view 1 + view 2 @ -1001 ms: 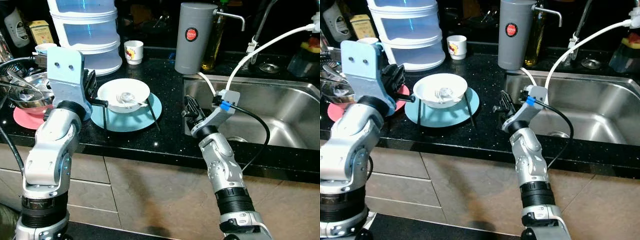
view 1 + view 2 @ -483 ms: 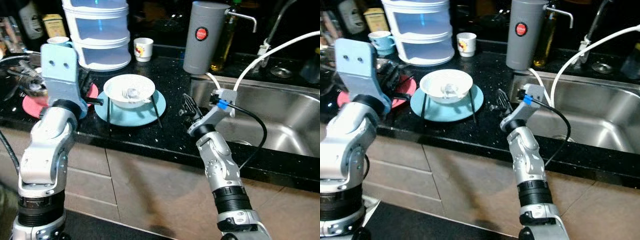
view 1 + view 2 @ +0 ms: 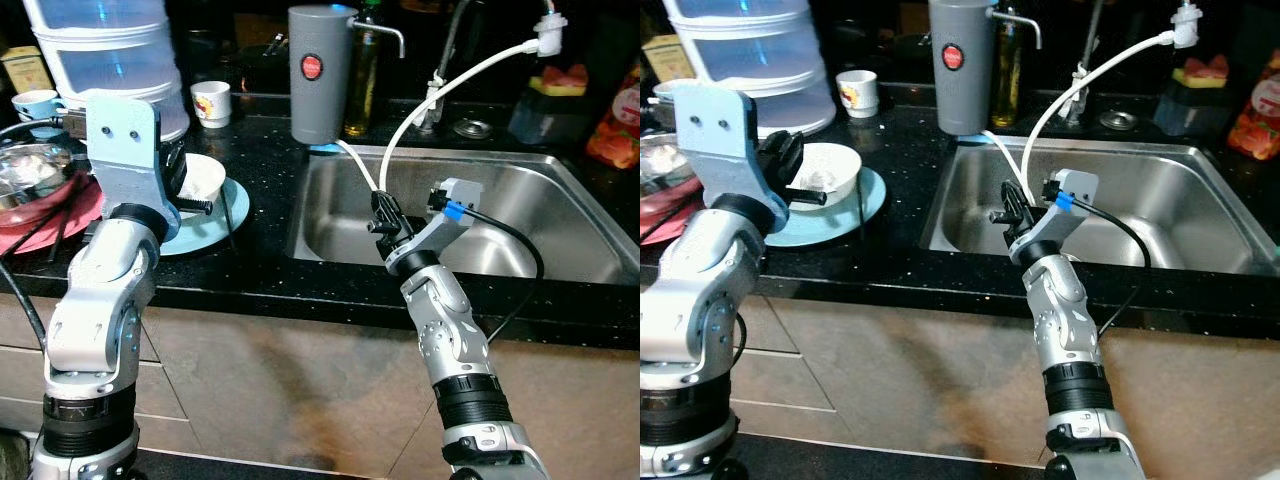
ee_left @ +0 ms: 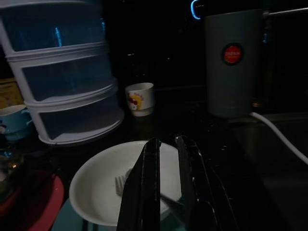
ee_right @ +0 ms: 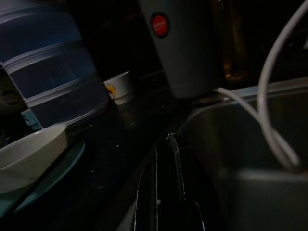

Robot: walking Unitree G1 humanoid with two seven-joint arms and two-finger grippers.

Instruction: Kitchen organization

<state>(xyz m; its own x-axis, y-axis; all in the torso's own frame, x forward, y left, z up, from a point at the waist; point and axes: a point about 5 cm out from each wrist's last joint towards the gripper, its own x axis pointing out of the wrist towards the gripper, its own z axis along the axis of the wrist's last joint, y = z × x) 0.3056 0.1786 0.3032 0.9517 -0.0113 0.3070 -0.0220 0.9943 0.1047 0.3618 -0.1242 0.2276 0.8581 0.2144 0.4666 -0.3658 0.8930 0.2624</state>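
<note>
- Our head view is swinging rightward compared with half a second ago: the sink (image 3: 520,215) is now filling the centre and the dishes are sliding to 9 o'clock. That is the camera turning; the dishes themselves are not moving on the worktop (image 3: 255,215).
- We are reading this as us repositioning toward the sink, so we are guessing the dishes are headed there; nothing is picked up yet.
- The left tool (image 4: 166,159) is hovering just over the white bowl (image 4: 103,185), its fingers nearly together with a thin gap, clamped on nothing.
- The right tool (image 5: 166,159) is hanging at the sink's near edge, fingers pressed together, empty.
- The white bowl is sitting on the blue plate (image 3: 830,220) at 9 o'clock, near the worktop's front edge; a fork (image 4: 120,184) is lying inside it.
- The bowl is looking plain, round, shallow, and upright.
- At 10 o'clock, a small cup (image 3: 211,102) is standing beside stacked containers (image 3: 105,55).
- The grey canister (image 3: 320,75) is standing at 12 o'clock behind the sink.
</note>
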